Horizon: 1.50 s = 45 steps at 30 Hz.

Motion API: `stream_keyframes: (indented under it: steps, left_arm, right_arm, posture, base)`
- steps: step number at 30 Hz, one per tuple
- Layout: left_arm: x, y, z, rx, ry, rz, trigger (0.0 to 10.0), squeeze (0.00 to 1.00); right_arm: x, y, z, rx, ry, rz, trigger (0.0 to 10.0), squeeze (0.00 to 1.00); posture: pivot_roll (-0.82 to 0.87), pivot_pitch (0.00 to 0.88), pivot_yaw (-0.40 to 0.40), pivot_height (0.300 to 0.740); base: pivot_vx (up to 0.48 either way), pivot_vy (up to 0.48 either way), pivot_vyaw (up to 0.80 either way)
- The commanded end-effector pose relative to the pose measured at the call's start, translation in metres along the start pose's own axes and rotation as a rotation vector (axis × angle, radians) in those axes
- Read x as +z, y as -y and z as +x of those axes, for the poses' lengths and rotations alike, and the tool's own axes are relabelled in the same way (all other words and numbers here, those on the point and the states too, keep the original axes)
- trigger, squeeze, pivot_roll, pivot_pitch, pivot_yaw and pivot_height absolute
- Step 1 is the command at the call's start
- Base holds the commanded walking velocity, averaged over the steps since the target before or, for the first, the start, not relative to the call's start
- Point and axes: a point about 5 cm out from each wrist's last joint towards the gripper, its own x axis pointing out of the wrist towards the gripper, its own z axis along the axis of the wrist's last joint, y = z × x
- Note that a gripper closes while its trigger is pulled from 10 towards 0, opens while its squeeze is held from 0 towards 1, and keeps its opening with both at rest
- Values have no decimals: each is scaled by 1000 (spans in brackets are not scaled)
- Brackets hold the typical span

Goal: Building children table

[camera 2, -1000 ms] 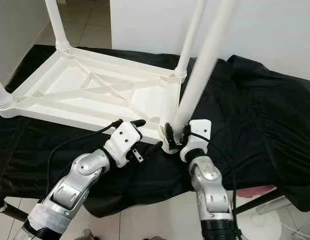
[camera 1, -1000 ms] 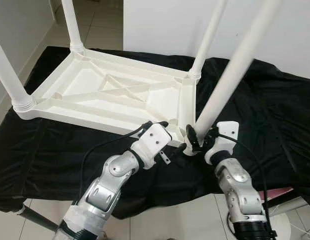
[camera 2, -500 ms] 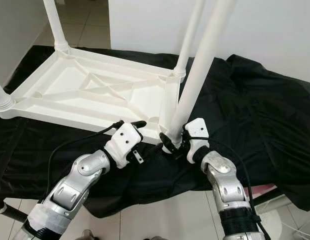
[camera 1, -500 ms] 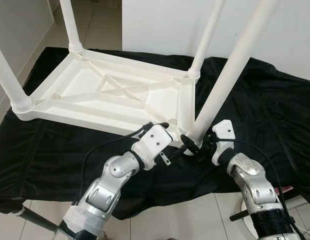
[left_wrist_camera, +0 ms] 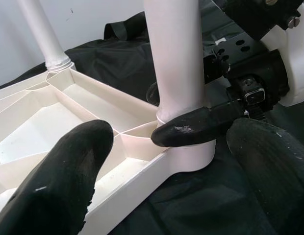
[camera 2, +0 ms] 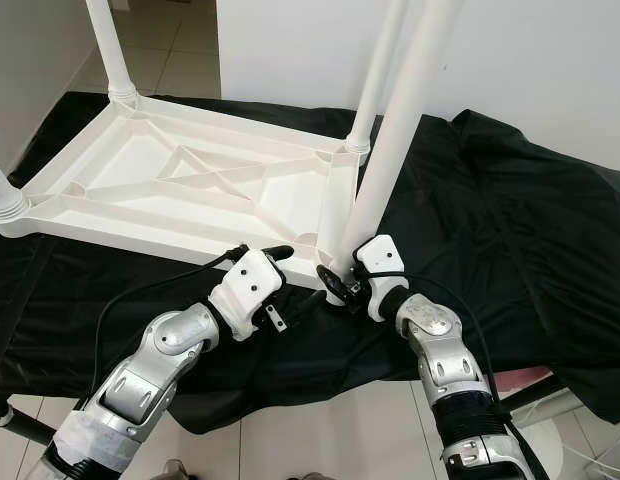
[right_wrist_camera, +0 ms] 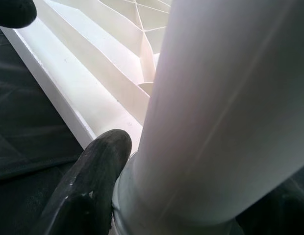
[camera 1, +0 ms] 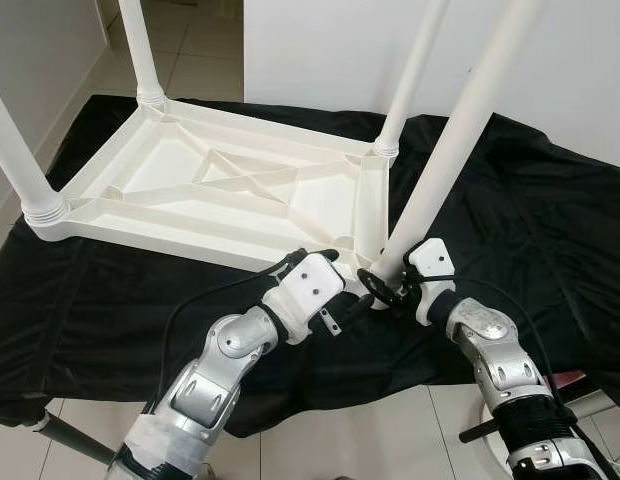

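A white plastic children's table [camera 1: 220,190] lies upside down on a black cloth. Three legs stand in its corners: near left [camera 1: 15,150], far left [camera 1: 140,50] and far right [camera 1: 415,70]. The fourth leg [camera 1: 460,130] leans from the near right corner socket [left_wrist_camera: 191,156]. My right gripper [camera 1: 383,288] is shut on this leg's base, one finger [left_wrist_camera: 191,132] curled round it just above the socket. My left gripper [camera 1: 342,278] is open beside the same corner, its fingers [left_wrist_camera: 68,171] spread either side of the leg's base and not touching it.
The black cloth [camera 1: 530,210] covers a low surface whose front edge runs under my arms. Tiled floor [camera 1: 310,440] lies below, a white wall [camera 1: 320,50] behind. Something pink [camera 1: 565,380] peeks out at the lower right.
My right forearm has swung out to the right and the wrist has turned round the leg's base, still gripping it. The leg and the left arm have hardly moved.
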Motion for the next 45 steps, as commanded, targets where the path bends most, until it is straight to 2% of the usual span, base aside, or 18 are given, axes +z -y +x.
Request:
stream_keyframes:
  steps: [1,3,4,8,11,16,18,20,21,24,29,38,39,40,41,42,43,45]
  left_arm:
    - [4,1,1,-16,10,14,10000,0]
    - [4,1,1,-15,10,14,10000,0]
    - [4,1,1,-14,10,15,10000,0]
    - [3,2,1,-15,9,13,10000,0]
    - [3,3,1,-17,9,13,10000,0]
    - [4,4,1,-27,13,11,10000,0]
    - [4,4,1,-27,13,11,10000,0]
    - [4,4,2,-34,14,10,10000,0]
    - [4,4,2,-34,14,10,10000,0]
    - [4,6,2,-40,14,9,10000,0]
    - [4,6,3,-40,14,7,10000,0]
    - [5,6,3,-41,15,10,10000,0]
    - [5,6,3,-40,17,8,10000,0]
    - [5,6,3,-40,17,8,10000,0]
    - [5,6,3,-40,17,9,10000,0]
    - [5,6,3,-40,17,9,10000,0]
    - [5,6,3,-40,18,9,10000,0]
    - [5,7,3,-42,18,8,10000,0]
  right_arm:
    - [-7,-1,-3,-1,-16,27,824,0]
    - [-8,-1,-4,-1,-15,30,824,0]
    - [-8,0,-6,-25,-10,44,10000,0]
    - [-9,1,-12,-103,1,83,10000,0]
    - [-9,2,-13,-140,-12,65,10000,0]
    - [-11,9,-19,-391,-53,122,10000,0]
    - [-11,9,-19,-391,-53,122,10000,0]
    - [-12,0,-21,-535,-57,164,10000,0]
    - [-12,0,-21,-535,-57,164,10000,0]
    - [-12,-23,-16,-681,-74,240,10000,0]
    - [-7,-34,-10,-768,-65,286,10000,0]
    - [1,-41,-6,-782,-57,301,10000,0]
    - [3,-43,-6,-773,-41,307,10000,255]
    - [3,-43,-6,-773,-41,307,10000,255]
    - [5,-44,-6,-764,-25,309,10000,918]
    - [5,-44,-6,-764,-25,309,10000,918]
    - [7,-44,-6,-747,-5,322,10000,1000]
    - [11,-43,-8,-733,29,319,10000,1000]
  posture:
    - [26,45,-108,740]
    - [26,45,-108,740]
    - [28,42,-110,740]
    - [27,42,-110,740]
    - [21,42,-108,740]
    - [10,45,-100,740]
    - [10,45,-100,740]
    - [6,47,-97,740]
    - [6,47,-97,740]
    - [7,48,-97,740]
    - [12,50,-98,740]
    - [11,48,-98,740]
    - [11,49,-99,740]
    - [11,49,-99,740]
    - [10,50,-98,740]
    - [10,50,-98,740]
    - [10,50,-98,740]
    - [8,49,-98,740]
  base:
    - [0,0,0]
    - [0,0,0]
    - [0,0,0]
    - [0,0,0]
    - [0,0,0]
    - [0,0,0]
    - [0,0,0]
    - [0,0,0]
    - [0,0,0]
    - [0,0,0]
    - [0,0,0]
    - [0,0,0]
    - [0,0,0]
    - [0,0,0]
    - [0,0,0]
    - [0,0,0]
    - [0,0,0]
    - [0,0,0]
